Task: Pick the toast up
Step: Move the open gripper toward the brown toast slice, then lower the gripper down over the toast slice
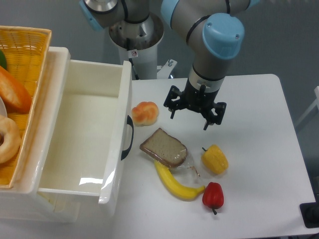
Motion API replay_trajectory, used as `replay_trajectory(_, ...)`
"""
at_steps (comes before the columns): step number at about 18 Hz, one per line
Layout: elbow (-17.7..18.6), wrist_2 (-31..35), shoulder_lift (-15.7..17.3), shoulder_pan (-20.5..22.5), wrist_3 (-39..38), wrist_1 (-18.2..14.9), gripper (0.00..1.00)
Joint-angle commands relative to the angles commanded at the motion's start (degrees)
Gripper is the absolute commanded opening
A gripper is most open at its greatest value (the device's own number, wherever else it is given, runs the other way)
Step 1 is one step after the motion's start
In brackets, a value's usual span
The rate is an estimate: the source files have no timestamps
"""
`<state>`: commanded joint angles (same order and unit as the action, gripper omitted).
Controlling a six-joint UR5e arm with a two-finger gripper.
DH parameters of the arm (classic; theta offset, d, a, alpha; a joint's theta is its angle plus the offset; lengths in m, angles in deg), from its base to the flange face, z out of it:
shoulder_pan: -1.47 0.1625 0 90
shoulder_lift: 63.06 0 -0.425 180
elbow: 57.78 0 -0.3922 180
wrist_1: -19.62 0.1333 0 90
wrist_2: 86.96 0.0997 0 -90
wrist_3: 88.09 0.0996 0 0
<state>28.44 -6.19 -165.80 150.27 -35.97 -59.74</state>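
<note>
Gripper (196, 113) hangs spread wide and empty, up and to the right of the toast (163, 147). Nothing's grasped; the descent, pinch and lift all remain.

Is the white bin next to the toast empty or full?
Empty: the white bin shows only bare walls and floor inside. The toast lies outside it.
</note>
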Motion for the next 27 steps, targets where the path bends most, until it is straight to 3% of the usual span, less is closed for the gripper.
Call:
replay_trajectory(7, 0.52, 0.00, -0.35, -0.61, -0.62, 0.35, 1.00)
replay_trajectory(13, 5.36, -0.09, -0.70, -0.79, -5.43, 3.42, 1.00)
replay_trajectory(23, 5.89, -0.26, -9.57, -4.04, -7.37, 6.06, 1.00)
replay_trajectory(27, 6.15, -0.44, -9.84, -4.04, -13.70, 6.06, 1.00)
